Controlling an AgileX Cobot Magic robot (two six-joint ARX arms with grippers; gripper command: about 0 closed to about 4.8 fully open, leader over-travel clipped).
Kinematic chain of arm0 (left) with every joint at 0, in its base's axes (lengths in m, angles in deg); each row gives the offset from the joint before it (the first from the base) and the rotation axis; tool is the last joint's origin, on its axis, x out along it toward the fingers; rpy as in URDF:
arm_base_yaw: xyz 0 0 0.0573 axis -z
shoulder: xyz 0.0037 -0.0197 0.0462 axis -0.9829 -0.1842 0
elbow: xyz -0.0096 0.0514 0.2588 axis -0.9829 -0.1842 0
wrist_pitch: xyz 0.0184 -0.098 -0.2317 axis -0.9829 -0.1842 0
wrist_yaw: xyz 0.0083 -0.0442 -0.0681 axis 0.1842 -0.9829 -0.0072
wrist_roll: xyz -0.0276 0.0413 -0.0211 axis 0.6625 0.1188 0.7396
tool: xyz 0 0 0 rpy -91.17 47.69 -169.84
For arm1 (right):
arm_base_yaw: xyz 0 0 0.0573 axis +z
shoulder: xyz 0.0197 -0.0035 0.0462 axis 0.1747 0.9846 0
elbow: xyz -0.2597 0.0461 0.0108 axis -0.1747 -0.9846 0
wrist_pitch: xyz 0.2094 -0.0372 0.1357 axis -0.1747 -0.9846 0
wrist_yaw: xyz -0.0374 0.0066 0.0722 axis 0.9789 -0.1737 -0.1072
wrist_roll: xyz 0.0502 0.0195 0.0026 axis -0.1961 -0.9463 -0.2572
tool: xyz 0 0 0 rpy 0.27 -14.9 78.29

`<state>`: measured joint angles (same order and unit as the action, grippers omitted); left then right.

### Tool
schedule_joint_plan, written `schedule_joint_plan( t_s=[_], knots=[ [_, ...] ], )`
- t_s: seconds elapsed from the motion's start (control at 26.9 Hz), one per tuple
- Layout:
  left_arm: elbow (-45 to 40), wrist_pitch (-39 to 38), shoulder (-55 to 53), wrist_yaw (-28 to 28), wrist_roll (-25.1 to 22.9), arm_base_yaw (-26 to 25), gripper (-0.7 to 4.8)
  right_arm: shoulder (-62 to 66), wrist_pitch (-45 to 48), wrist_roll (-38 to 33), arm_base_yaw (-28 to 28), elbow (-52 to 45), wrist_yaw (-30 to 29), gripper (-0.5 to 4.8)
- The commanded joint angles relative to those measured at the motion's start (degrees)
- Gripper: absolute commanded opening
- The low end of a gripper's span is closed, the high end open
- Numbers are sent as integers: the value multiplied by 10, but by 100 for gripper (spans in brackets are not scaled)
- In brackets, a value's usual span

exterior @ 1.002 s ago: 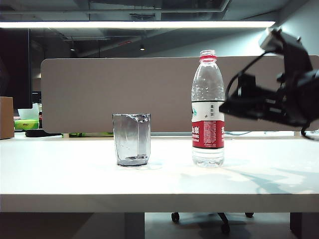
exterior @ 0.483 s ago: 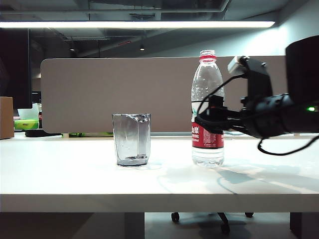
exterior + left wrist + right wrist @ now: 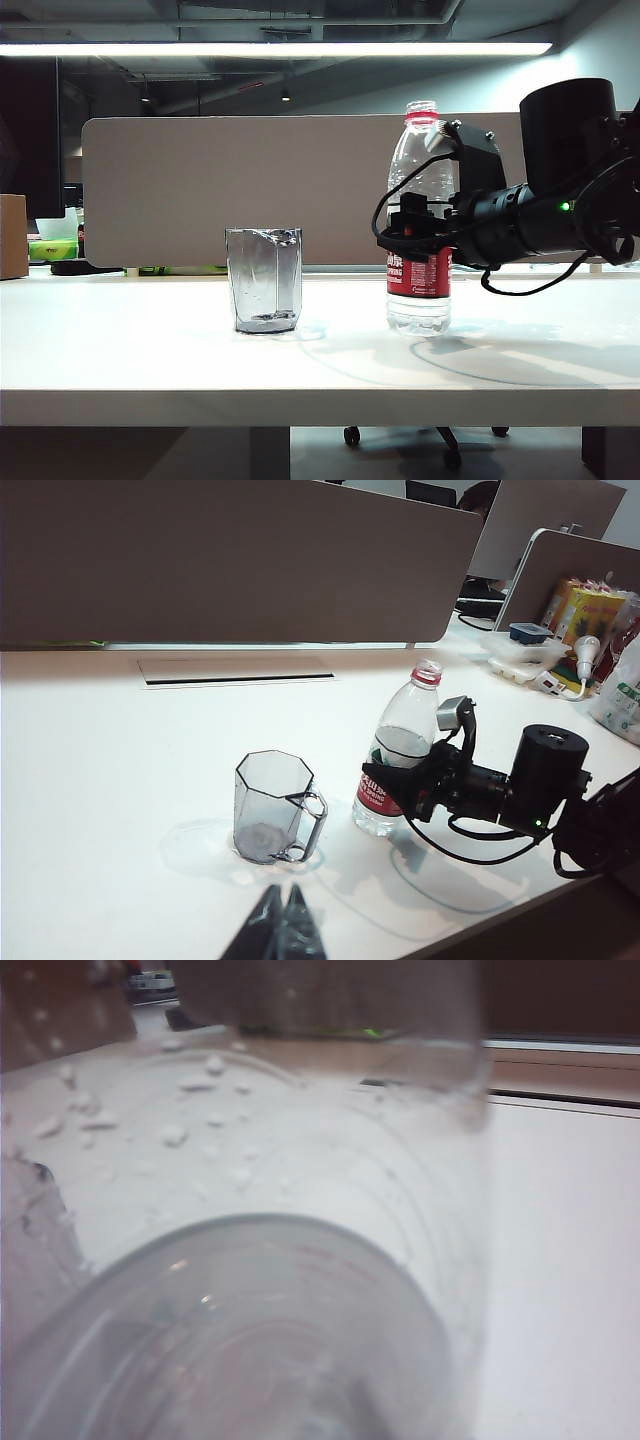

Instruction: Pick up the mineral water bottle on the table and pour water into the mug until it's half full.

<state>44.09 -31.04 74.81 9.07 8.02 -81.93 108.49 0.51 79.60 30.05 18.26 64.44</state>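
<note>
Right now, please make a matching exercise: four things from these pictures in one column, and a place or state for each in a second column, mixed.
Things:
1. bottle
2. mug
3. right claw
4. left claw

States:
A. around the bottle's label
B. hangs above the table, holding nothing
C. upright, cap off
D. nearly empty, handle on its side

Pairs: 1-C, 2-D, 3-A, 4-B

White table (image 3: 120,350), clear faceted mug (image 3: 264,279) standing left, upright mineral water bottle (image 3: 417,300) right, well apart
</note>
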Motion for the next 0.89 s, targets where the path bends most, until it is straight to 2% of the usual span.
schedule_joint_plan(
  t_s=[0.04, 0.19, 0.26, 0.3, 0.45, 0.52, 0.74, 0.89],
  knots=[
    [2, 8, -1, -2, -2, 0, -5, -2, 0, -1, 0, 2, -3, 229],
    [2, 7, -1, -2, -2, 0, -5, -43, -85, 54, 1, 2, -7, 228],
    [2, 7, -1, -2, -2, 0, -5, -93, -165, 115, 1, 5, 2, 228],
    [2, 7, -1, -2, -2, 0, -5, -123, -242, 146, 1, 22, 20, 229],
    [2, 8, -1, -2, -2, 0, -5, -159, -451, 229, 2, 106, 56, 229],
    [2, 7, -1, -2, -2, 0, -5, -160, -555, 309, 19, 177, 117, 230],
    [2, 8, -1, -2, -2, 0, -5, -159, -665, 416, 59, 272, 230, 230],
    [2, 8, -1, -2, -2, 0, -5, -150, -711, 438, 70, 312, 267, 230]
  ],
)
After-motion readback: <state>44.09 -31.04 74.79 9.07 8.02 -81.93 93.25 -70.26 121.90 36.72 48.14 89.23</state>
